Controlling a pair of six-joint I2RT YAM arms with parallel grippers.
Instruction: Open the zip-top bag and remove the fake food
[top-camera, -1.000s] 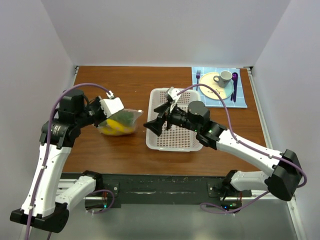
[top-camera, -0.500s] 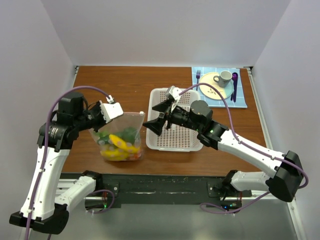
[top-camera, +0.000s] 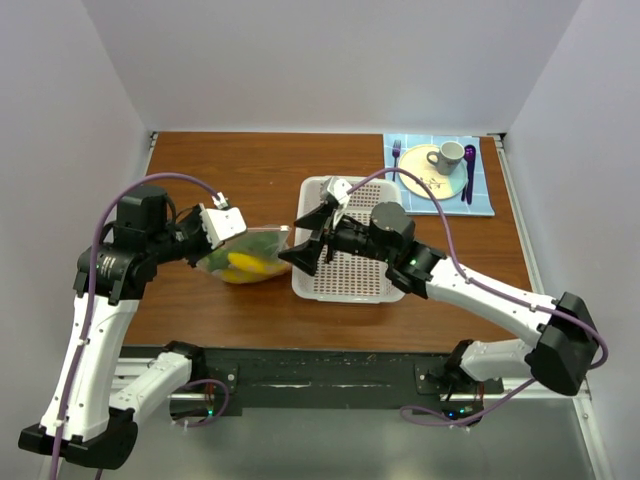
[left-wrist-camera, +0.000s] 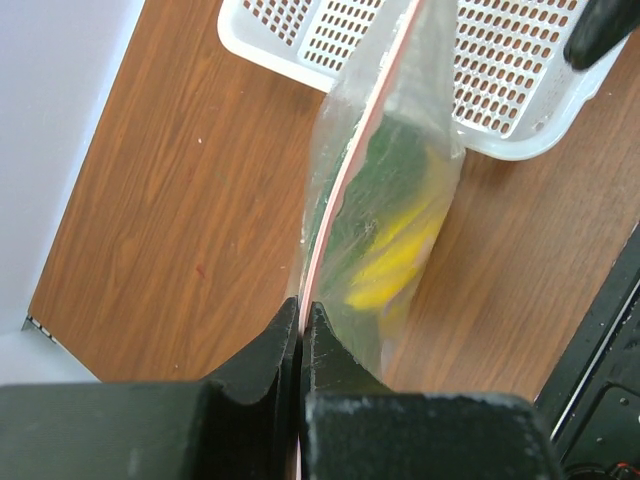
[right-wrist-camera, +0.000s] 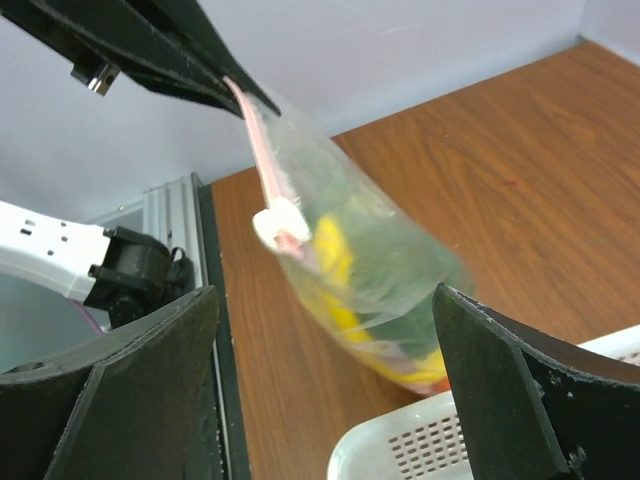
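– Left of centre in the overhead view, what hangs above the table (top-camera: 250, 170)?

– That's the zip-top bag (top-camera: 252, 258). It is lifted off the wood, just beside the left edge of the white basket (top-camera: 350, 282). The left gripper (top-camera: 222, 238) has it by its upper left end.

– How do that gripper's jaws stand?

– They are pressed together on the pinkish zip strip (left-wrist-camera: 352, 165). At the bottom centre of the left wrist view the two tips meet with only the strip between them.

– And the fake food (top-camera: 245, 264)?

– It is all inside the bag, showing as yellow and dark green pieces through the plastic. The right wrist view also shows a little orange-red at the bag's low end.

– What about the right gripper (top-camera: 298, 248)?

– It is spread wide at the centre of the overhead view, close to the bag's right end. In its own view the fingers (right-wrist-camera: 110, 380) fill the lower corners and the bag hangs in the gap between them. A small white slider (right-wrist-camera: 278, 222) sits on the strip. I cannot tell whether either finger touches the plastic.

– Anything else?

– A cream plate (top-camera: 425, 180) with a grey mug (top-camera: 447, 156) sits at the upper right, well apart.
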